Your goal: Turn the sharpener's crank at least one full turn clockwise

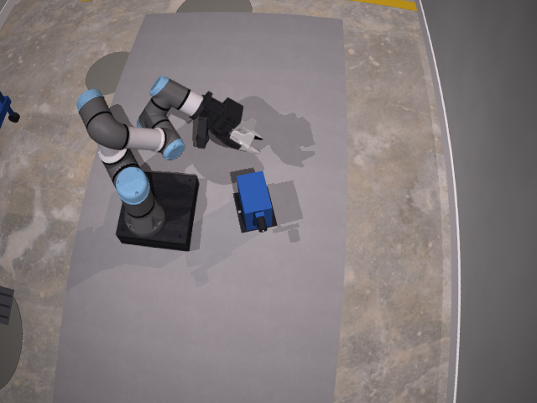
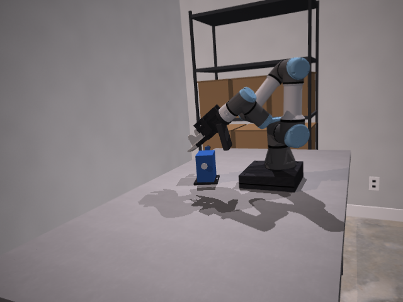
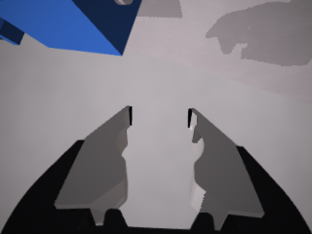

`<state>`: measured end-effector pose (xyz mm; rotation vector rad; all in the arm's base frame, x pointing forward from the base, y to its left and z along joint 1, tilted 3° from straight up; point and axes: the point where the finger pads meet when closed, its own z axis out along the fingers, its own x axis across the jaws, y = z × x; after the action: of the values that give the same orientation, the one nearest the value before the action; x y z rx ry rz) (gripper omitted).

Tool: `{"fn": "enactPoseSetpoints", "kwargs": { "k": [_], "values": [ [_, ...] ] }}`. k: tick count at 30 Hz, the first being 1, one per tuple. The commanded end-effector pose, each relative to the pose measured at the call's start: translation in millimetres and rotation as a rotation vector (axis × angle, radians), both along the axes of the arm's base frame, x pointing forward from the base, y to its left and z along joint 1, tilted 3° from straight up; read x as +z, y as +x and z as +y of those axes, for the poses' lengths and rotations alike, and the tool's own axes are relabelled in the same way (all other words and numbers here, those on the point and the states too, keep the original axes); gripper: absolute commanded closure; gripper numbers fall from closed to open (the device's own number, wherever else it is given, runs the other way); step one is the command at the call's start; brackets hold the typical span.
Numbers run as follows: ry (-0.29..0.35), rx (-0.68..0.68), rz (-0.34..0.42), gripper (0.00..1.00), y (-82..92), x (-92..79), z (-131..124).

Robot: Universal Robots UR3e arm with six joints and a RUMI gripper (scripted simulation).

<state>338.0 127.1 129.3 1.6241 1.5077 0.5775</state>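
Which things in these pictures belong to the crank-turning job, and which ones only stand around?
Belong to the job:
- blue sharpener on its black base
- crank at one end of it
- claw, partly closed, holding nothing, apart from the sharpener

Only standing around:
- black shelf behind the table
- brown boxes on it
- wall socket

You can see one blue sharpener (image 1: 254, 199), one robot arm (image 1: 130, 143) with one gripper (image 1: 256, 143), and one black shelf (image 2: 254, 65).
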Motion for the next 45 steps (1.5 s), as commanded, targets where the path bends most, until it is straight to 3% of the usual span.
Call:
{"fn": "enactPoseSetpoints", "kwargs": {
  "k": [1,8,10,16,18,25,27,32,41,45],
  "values": [
    [0.002,-0.002,0.004,0.68,-0.6,26.1,-1],
    [0.002,-0.002,0.004,0.68,-1.7,61.2,-2],
    [0.002,-0.002,0.004,0.68,-1.7,61.2,-2],
    [-0.131,0.057,0.111,0.68,14.7,43.0,-16],
    [-0.131,0.057,0.111,0.68,16.1,41.6,-16],
    [-0.242,0.12,0.248,0.68,30.9,31.8,-33],
    [-0.242,0.12,0.248,0.68,30.9,31.8,-33],
    [-0.321,0.184,0.368,0.68,42.0,23.2,-50],
    [-0.4,0.279,0.521,0.68,52.3,13.5,-72],
    [-0.41,0.297,0.547,0.68,53.8,11.7,-76]
  ]
}}
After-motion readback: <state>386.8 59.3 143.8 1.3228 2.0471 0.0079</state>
